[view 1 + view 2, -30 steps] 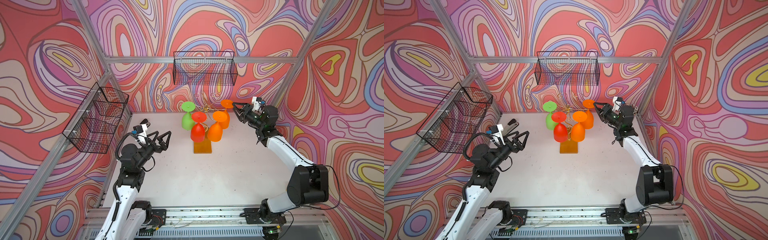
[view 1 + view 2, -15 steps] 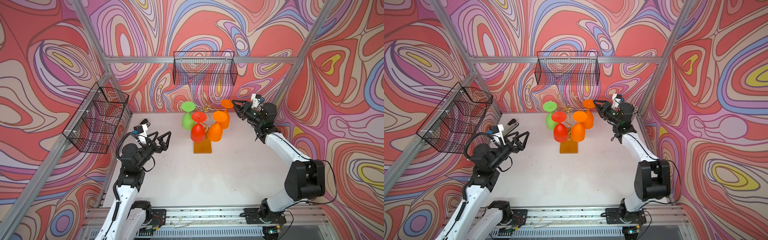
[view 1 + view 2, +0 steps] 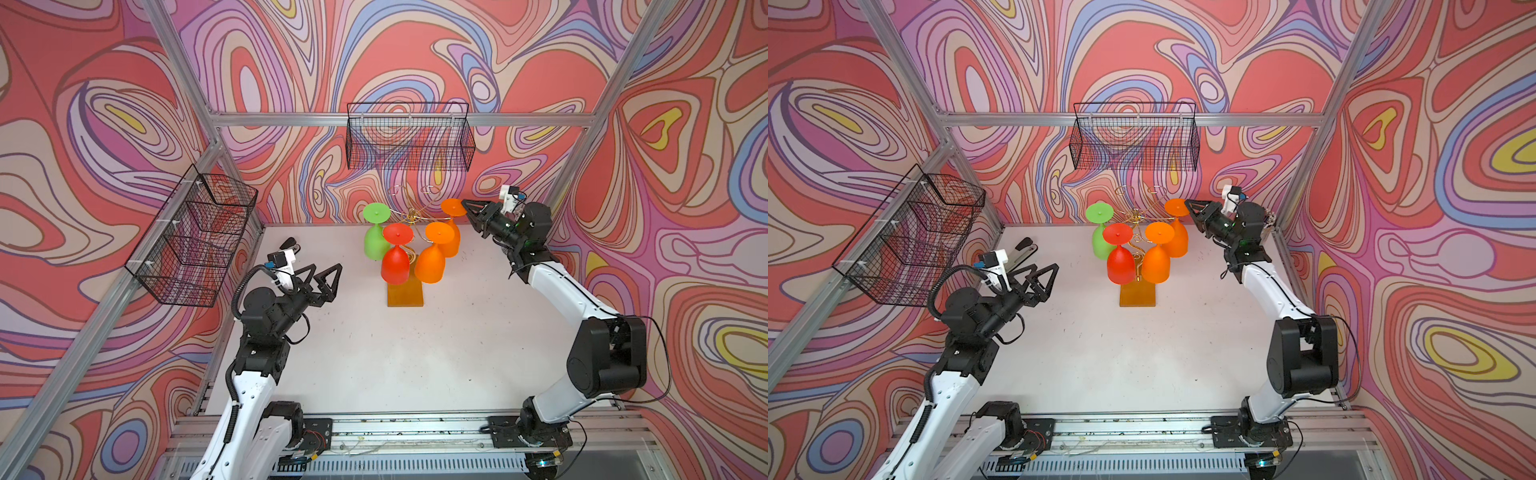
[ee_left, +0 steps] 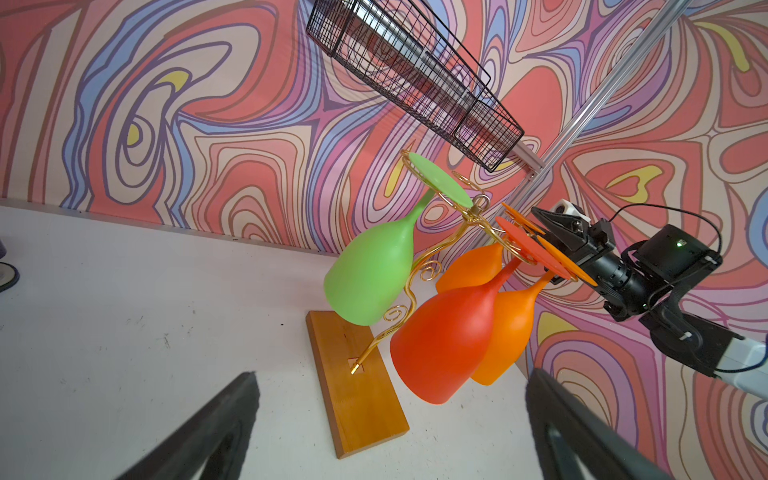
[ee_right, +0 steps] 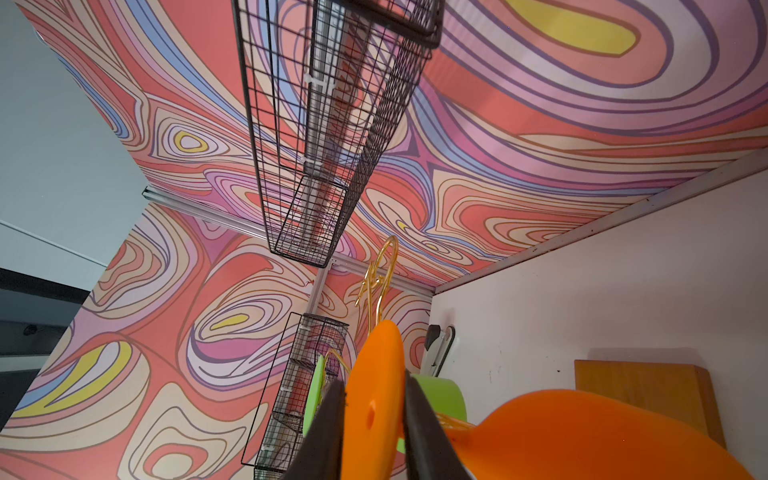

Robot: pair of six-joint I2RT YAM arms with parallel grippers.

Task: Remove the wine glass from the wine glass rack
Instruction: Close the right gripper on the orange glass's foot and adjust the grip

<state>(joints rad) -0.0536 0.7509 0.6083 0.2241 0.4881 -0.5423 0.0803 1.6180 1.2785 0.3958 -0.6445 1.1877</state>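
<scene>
Right wrist view shows the right gripper (image 5: 372,384) closing across the disc foot of the rear orange plastic wine glass (image 5: 376,353), likely because that foot hooks it bowl-down on the thin gold wire rack (image 3: 411,216) beside 3 other glasses (image 3: 397,262), with bare white tabletop (image 3: 478,299) on the right arm's side for sliding out, and the left gripper (image 3: 328,270) spread wide, well apart.

orange glass (image 5: 582,436) cropped, left claw (image 4: 392,374) blurred

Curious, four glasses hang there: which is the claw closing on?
The rear orange glass, farthest right: the right claw is closing on its foot. The front orange glass hangs free.
</scene>
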